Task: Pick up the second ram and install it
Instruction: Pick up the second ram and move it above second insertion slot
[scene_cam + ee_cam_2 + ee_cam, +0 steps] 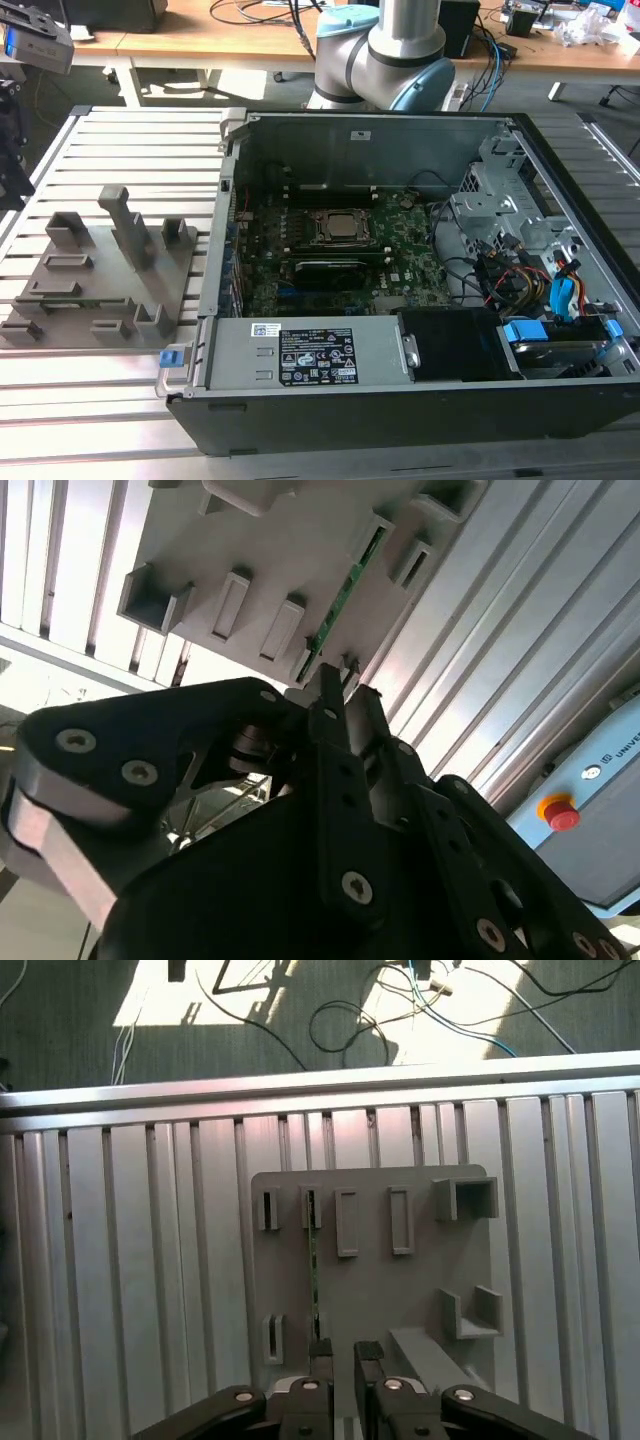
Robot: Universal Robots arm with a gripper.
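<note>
Pincer [343, 1352] slightly parted, holding nothing, above second ram [313, 1260] standing edgewise near one edge of grey holder tray [420, 1290], slatted worktop [120, 1260]

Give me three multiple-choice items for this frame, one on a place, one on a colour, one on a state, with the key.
1. In the exterior view, where is the grey holder tray relative to the open computer case?
A. at the exterior view's left of it
B. inside it
C. on top of it

2. What colour is the second ram?
A. red
B. green
C. white

3. What state is the second ram in?
A. lifted clear of the tray
B. lying flat on the floor
C. standing on edge in a slot of the tray, ungripped

Key:
1 A: the tray lies on the slatted table beside the case.
2 B: its thin board shows green in the second wrist view.
3 C: the gripper is near its end, with nothing between its fingertips.
</note>
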